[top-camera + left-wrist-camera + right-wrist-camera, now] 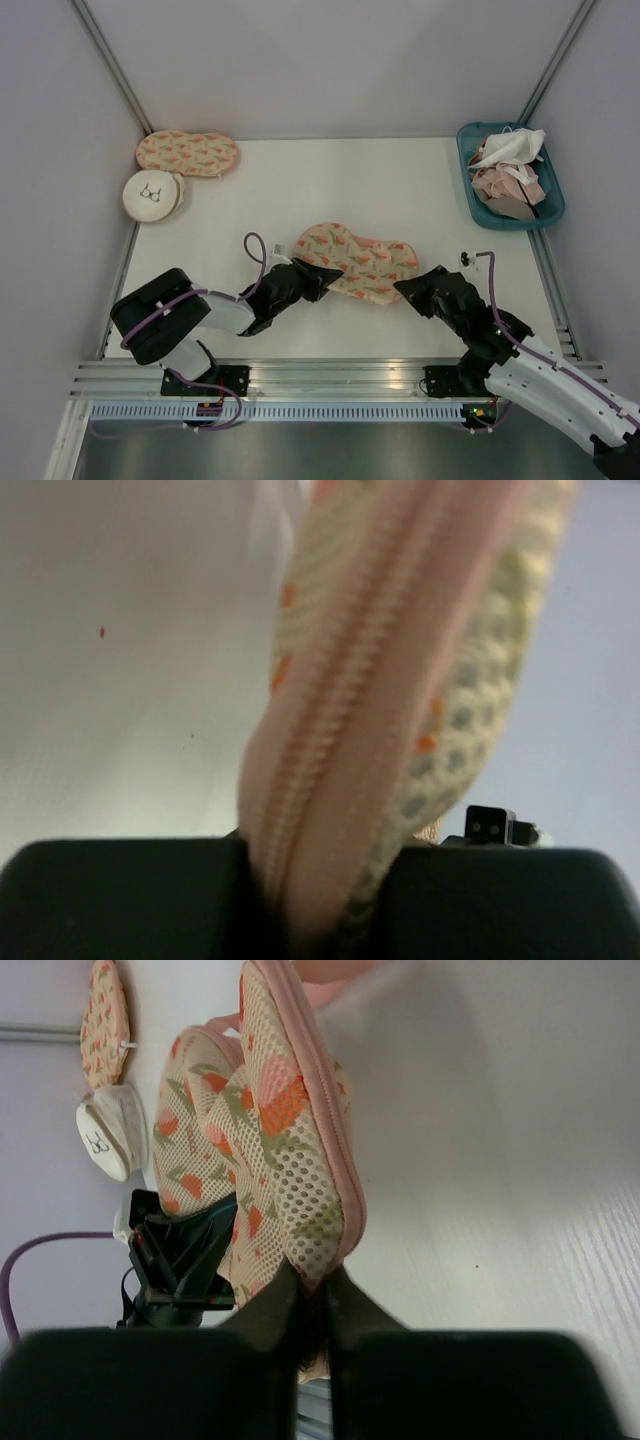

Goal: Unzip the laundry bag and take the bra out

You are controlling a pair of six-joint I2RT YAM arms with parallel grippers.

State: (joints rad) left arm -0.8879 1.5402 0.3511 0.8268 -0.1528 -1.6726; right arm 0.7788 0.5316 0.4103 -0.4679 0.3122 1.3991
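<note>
The laundry bag (pixel 358 260) lies mid-table, cream-pink mesh with orange and green print and pink zipper edging. My left gripper (pixel 322 276) is shut on its near-left edge; the left wrist view shows the pink zipper seam (pixel 345 730) pinched between the jaws. My right gripper (pixel 408 288) is shut on the bag's right end; in the right wrist view the fingers (pixel 268 1312) clamp the mesh corner (pixel 300 1200). The bag looks zipped. The bra is hidden.
A like-printed case (pixel 187 153) and a round white pouch with a bra drawing (pixel 152 194) lie at the back left. A teal basket (pixel 474 195) with white, pink and beige garments stands at the back right.
</note>
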